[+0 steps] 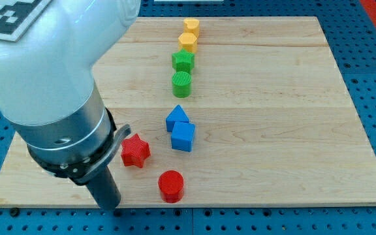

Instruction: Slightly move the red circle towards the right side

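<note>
Altogether two red blocks, two blue, two green, two yellow, one rod

red circle (171, 186), upright, board's bottom edge

arm (38, 59): broad glossy white rounded shell | marker (8, 16): black-and-white checker tag on the shell's top | wrist (67, 140): brushed silver band over black ring with small screws | rod (104, 186): straight, dark, matte | my tip (109, 206): blunt dark end
</note>
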Action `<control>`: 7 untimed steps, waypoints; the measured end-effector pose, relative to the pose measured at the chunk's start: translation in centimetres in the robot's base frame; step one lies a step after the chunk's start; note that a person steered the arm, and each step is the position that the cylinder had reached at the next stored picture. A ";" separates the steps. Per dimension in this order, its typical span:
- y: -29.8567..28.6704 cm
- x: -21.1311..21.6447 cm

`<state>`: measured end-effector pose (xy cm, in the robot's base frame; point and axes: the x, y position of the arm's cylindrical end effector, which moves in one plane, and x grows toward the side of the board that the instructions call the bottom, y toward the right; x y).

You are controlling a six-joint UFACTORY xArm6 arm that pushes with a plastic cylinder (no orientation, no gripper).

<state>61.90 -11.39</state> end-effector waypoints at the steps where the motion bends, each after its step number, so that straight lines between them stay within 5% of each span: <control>1: 2.1 0.0; 7: 20.4 -0.8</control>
<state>61.07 9.00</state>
